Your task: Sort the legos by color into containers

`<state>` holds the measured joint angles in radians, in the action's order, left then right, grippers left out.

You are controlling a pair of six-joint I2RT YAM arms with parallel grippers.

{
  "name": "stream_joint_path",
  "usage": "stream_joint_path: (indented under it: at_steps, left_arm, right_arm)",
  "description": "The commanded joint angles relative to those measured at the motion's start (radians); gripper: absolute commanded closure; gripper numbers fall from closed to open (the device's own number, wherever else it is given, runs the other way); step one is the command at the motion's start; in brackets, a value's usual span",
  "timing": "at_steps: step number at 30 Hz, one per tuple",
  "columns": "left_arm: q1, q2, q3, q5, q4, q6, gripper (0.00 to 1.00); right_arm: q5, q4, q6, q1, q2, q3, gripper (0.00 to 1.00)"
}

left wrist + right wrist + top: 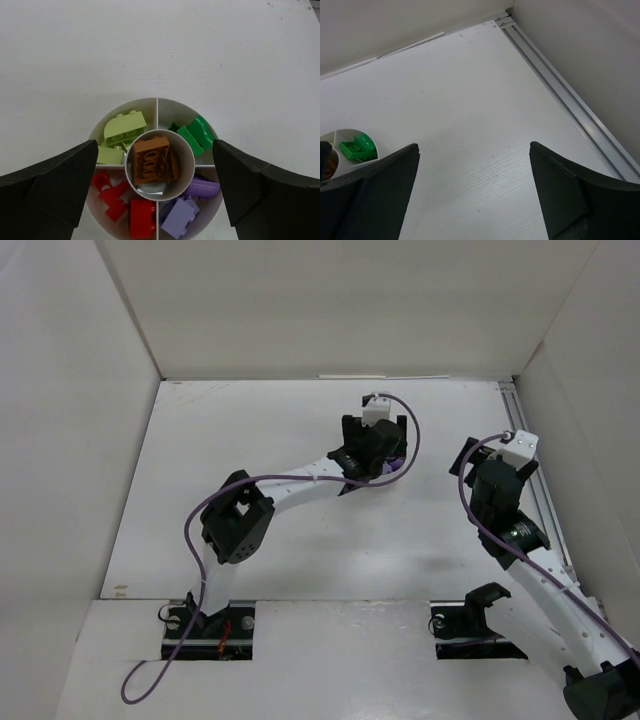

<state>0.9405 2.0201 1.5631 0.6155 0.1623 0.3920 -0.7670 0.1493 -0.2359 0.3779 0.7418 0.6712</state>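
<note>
1. My landmark is the round white dish (173, 111), which stands on the white worktop (150, 50). All the places below are told from it.
2. The left jaws hang directly above the dish and are spread wide. One dark finger (55, 185) is outside the dish's left rim and the other outside its right rim. They hold nothing and nothing lies between them except the dish below.
3. In the middle well of the dish an orange-brown lego (152, 160) lies tilted, with its hollow underside turned up.
4. In the left wrist view, the section up and left of the well holds the yellow-green legos (125, 125), pale and partly rounded.
5. The section up and right of the well holds the green legos (192, 135).
6. The section down and right of the well holds the purple legos (182, 212), and one of them has a curved top.
7. The section down and left of the well holds the red legos (127, 207).
8. In the top view the dish is almost fully hidden under the left wrist (372, 445). Only a small purple part shows at its right side.
9. The right jaws are also wide open and hold nothing. They are above bare worktop, well apart from the dish on its right side. In the right wrist view only the dish's edge with a green lego appears at the lower left.
10. A metal rail (570, 107) runs along the worktop's edge, farther to the right of the dish than the right jaws.
</note>
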Motion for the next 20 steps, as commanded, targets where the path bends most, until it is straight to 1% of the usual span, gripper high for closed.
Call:
stream_joint_path:
  at_steps: [1, 3, 4, 5, 6, 7, 8, 9, 10, 11, 12, 13, 14, 16, 17, 20]
  left_arm:
    - [-0.011, -0.167, -0.003, 0.004, -0.071, 0.088, 0.01]
    - [-0.043, -0.262, -0.003, -0.032, -0.16, 0.146, 0.01]
    - [-0.06, -0.297, -0.014, -0.048, -0.255, 0.177, 0.01]
    - [-0.078, -0.37, -0.041, -0.06, -0.306, 0.244, 0.01]
    - [-0.13, -0.408, -0.058, -0.106, -0.358, 0.272, 0.01]
    - [-0.161, -0.441, -0.081, -0.132, -0.45, 0.289, 0.01]
    - [-0.196, -0.472, -0.119, -0.152, -0.508, 0.313, 0.01]
    - [-0.263, -0.525, -0.141, -0.161, -0.564, 0.347, 0.01]
    - [-0.296, -0.549, -0.162, -0.161, -0.611, 0.394, 0.01]
    - [-0.322, -0.57, -0.181, -0.149, -0.71, 0.428, 0.01]
    - [-0.339, -0.616, -0.233, -0.117, -0.742, 0.456, 0.01]
    - [-0.357, -0.641, -0.262, -0.053, -0.76, 0.473, 0.01]
    - [-0.358, -0.665, -0.288, -0.036, -0.788, 0.499, 0.01]
    - [-0.387, -0.74, -0.342, -0.048, -0.788, 0.499, 0.01]
    - [-0.41, -0.765, -0.353, -0.093, -0.788, 0.487, 0.01]
    - [-0.43, -0.859, -0.405, -0.132, -0.736, 0.466, 0.01]
  right_arm:
    - [-0.002, -0.019, 0.004, -0.005, 0.005, 0.053, 0.01]
    - [-0.002, -0.019, 0.004, -0.005, 0.005, 0.053, 0.0]
    - [0.012, -0.019, 0.004, -0.005, 0.005, 0.062, 0.0]
    - [0.012, -0.019, 0.004, -0.005, 0.014, 0.062, 0.0]
    - [0.023, -0.019, 0.004, -0.005, 0.014, 0.062, 0.0]
    - [0.023, -0.019, 0.004, -0.005, 0.025, 0.062, 0.0]
    - [0.023, -0.019, 0.004, -0.014, 0.045, 0.073, 0.0]
    - [0.037, -0.005, 0.004, -0.014, 0.059, 0.073, 0.0]
    - [0.049, -0.005, 0.004, -0.014, 0.074, 0.089, 0.0]
    - [0.058, 0.012, 0.004, -0.014, 0.093, 0.117, 0.0]
    - [0.058, 0.048, 0.004, -0.014, 0.135, 0.134, 0.0]
    - [0.058, 0.07, 0.004, -0.014, 0.157, 0.154, 0.0]
    - [0.058, 0.09, 0.004, -0.014, 0.18, 0.171, 0.0]
    - [0.044, 0.134, -0.011, -0.014, 0.237, 0.208, 0.0]
    - [0.044, 0.145, -0.022, -0.014, 0.252, 0.217, 0.0]
    - [0.077, 0.135, -0.022, -0.024, 0.272, 0.217, 0.0]
